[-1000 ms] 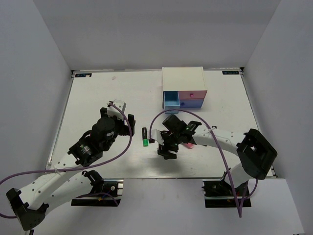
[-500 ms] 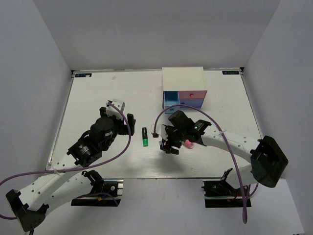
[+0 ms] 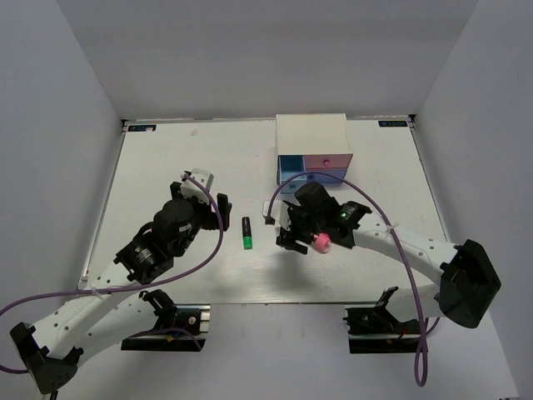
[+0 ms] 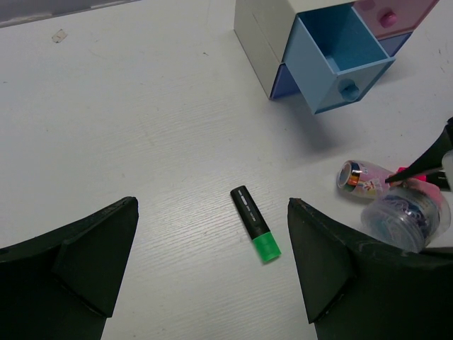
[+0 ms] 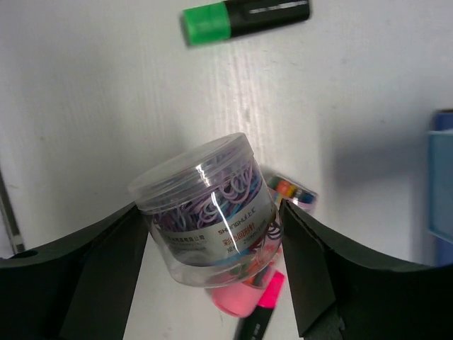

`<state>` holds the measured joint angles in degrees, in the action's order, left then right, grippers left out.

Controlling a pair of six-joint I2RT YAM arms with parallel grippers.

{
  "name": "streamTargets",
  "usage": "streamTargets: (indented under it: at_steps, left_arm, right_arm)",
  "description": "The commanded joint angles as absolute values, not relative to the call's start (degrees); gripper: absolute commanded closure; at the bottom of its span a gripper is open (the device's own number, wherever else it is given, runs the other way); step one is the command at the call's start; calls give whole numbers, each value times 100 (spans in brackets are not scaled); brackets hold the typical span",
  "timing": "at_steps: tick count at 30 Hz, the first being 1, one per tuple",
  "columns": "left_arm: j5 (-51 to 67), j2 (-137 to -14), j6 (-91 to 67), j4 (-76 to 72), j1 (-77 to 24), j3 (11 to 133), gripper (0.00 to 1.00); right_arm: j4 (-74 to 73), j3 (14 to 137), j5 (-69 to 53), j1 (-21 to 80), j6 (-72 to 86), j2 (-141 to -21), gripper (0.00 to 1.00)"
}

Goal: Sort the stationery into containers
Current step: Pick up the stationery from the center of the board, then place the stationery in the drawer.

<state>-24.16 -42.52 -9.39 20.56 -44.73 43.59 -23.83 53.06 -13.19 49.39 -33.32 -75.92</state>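
My right gripper (image 5: 210, 212) is shut on a clear round tub of lavender paper clips (image 5: 205, 212), held above the table. Under it lie a pink-and-clear tube (image 5: 291, 190) and a pink-capped marker (image 5: 265, 306). A black marker with a green cap (image 3: 247, 233) lies alone at mid-table. My left gripper (image 4: 212, 205) hangs open above and short of this marker (image 4: 255, 224), touching nothing. The white cabinet (image 3: 312, 133) stands behind, its light blue drawer (image 4: 340, 53) pulled out and empty. The pink drawer (image 3: 327, 160) and the violet-blue drawer (image 3: 331, 177) are pushed in.
In the top view my right arm (image 3: 391, 242) reaches in from the right, and its gripper (image 3: 291, 232) sits just in front of the open drawer. A purple cable (image 3: 321, 179) arches over the cabinet's front. Grey walls close in the table (image 3: 191, 158) on three sides.
My right gripper has carried the tub up and a little toward the cabinet, while the arm's elbow swung right. The left arm and the green-capped marker have stayed put.
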Motion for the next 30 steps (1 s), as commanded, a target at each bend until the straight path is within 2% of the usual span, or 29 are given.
streamTargets:
  at_steps: [1,7,18,26,30]
  left_arm:
    - [-2355,-4175,-888,1978,-4447,4333,3]
    - [-2303,-4122,-888,1978,-4447,4333,3]
    - [-2303,-4174,-888,1978,-4447,4280,3]
    - [-2250,-4228,-835,1978,-4447,4280,3]
    - [-2197,-4228,-835,1978,-4447,4280,3]
  right_arm:
    - [-1917,5965,-818,4808,-3384,-7313,78]
    - [-1390,6512,-141,4518,-3612,-7330,80]
    - [-1046,7742,167,3912,-3832,-8515,80]
    - [-1327,8516,-596,3331,-3771,-9333,80]
    - [-1773,8788,-1255,2981,-3823,-9518,75]
